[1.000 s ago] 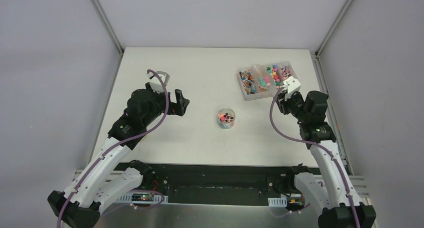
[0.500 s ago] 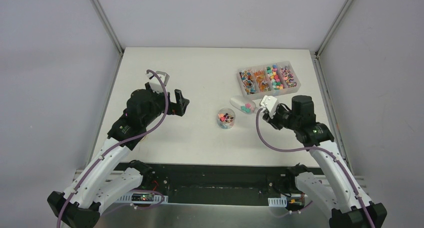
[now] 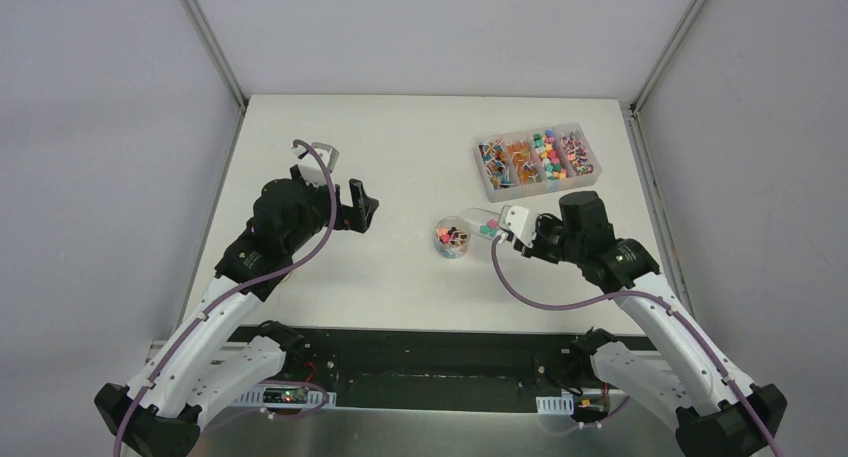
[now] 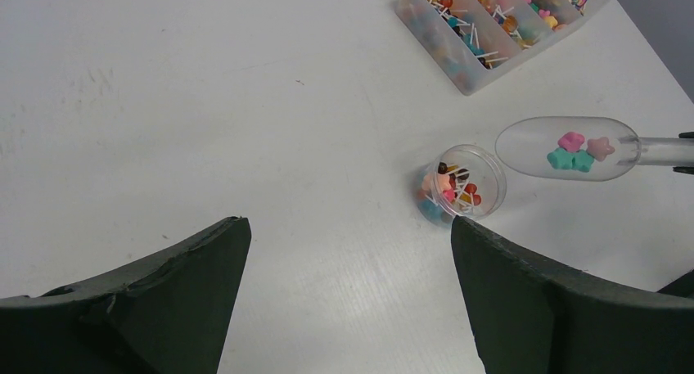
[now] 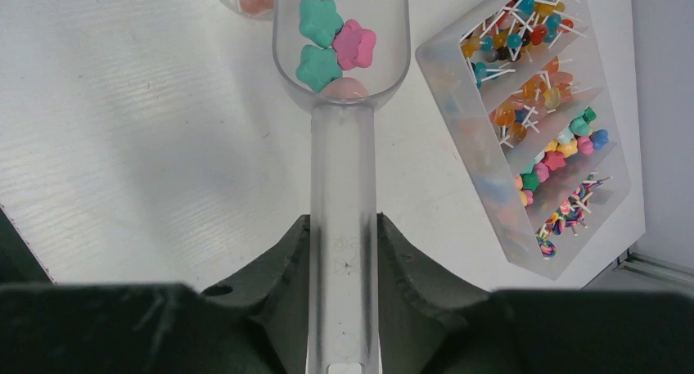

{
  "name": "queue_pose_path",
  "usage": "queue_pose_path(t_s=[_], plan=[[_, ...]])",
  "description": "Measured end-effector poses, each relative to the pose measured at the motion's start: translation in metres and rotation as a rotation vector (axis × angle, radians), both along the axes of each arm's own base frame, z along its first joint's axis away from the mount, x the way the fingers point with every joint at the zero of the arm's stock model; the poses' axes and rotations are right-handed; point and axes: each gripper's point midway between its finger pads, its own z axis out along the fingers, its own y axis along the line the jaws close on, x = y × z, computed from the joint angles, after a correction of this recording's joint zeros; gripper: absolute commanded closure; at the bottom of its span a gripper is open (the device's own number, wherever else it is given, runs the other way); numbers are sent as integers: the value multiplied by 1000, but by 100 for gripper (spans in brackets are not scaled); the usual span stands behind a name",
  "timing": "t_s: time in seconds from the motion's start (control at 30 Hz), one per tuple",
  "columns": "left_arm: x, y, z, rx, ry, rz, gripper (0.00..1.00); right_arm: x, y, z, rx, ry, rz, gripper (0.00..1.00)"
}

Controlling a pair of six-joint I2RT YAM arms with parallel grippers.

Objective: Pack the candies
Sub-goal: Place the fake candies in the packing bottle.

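Scoop handle (image 5: 342, 161) in tight right pincer (image 5: 344, 239)

moved | scoop (image 4: 528, 145) with candies (image 4: 577, 151) | from divided box (image 5: 466, 128) | to just beside jar (image 4: 462, 182)

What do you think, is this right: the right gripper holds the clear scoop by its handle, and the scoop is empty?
Not empty. The right gripper does hold the clear scoop by its handle, but the scoop carries teal and pink candies, as the right wrist view shows.
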Motion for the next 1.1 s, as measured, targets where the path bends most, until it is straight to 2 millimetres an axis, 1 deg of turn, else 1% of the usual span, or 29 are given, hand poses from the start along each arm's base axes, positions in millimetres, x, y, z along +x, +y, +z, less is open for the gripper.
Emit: queue_pose_path(t_s=[0.27, 0.57, 0.83, 1.1], plan=[[0, 0, 0, 0, 0, 0, 3, 2, 4, -3, -134, -2, 17, 100], [0, 0, 0, 0, 0, 0, 3, 4, 0, -8, -261, -10, 0, 100], [0, 0, 0, 0, 0, 0, 3, 13, 3, 1, -330, -32, -13, 100], [-1, 1, 2, -4, -7, 1, 3, 13, 7, 4, -393, -47, -2, 100]])
